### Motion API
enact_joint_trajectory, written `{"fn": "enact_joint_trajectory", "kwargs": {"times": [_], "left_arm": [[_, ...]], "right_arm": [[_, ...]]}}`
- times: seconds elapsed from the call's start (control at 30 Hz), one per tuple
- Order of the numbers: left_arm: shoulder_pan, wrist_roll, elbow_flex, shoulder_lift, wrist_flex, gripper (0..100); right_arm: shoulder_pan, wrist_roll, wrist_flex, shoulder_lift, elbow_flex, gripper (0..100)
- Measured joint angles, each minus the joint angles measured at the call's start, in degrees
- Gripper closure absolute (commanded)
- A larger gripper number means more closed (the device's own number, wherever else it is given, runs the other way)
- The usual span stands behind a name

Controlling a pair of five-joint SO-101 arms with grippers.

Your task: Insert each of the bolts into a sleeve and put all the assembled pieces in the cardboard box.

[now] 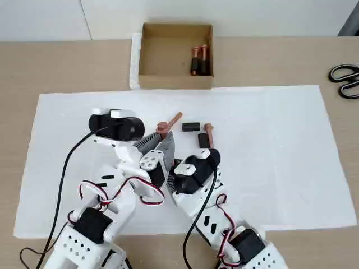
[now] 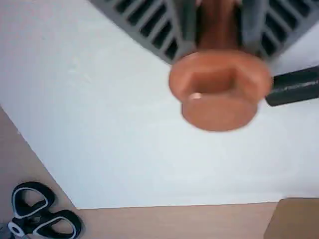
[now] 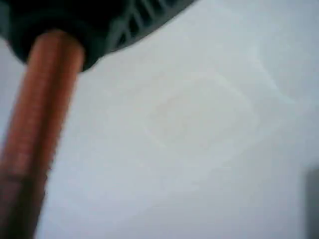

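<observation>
My left gripper [image 1: 162, 137] is shut on a copper bolt [image 1: 169, 123] just above the white paper; in the left wrist view its hexagonal head [image 2: 219, 92] juts out from between the grey fingers [image 2: 149, 30]. A loose black sleeve [image 1: 191, 126] lies on the paper just right of that bolt, and its end [image 2: 294, 85] shows beside the head. My right gripper [image 1: 204, 148] is shut on a black sleeve [image 3: 55, 30] with a copper bolt shaft [image 3: 40, 129] through it. That assembled piece [image 1: 208, 134] points toward the cardboard box [image 1: 147, 53], which holds two assembled pieces [image 1: 200, 60].
A white paper sheet [image 1: 280, 157] covers the middle of the wooden table. Black-handled scissors [image 1: 345, 81] lie at the far right edge, off the paper. The box stands behind the paper's far edge.
</observation>
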Motion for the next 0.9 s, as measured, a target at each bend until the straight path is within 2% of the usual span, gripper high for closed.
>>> {"fn": "enact_joint_trajectory", "kwargs": {"times": [0.9], "left_arm": [[0.2, -2.3, 1.5, -2.5, 4.0, 99]], "right_arm": [[-0.2, 0.0, 0.1, 0.1, 0.0, 99.5]]}}
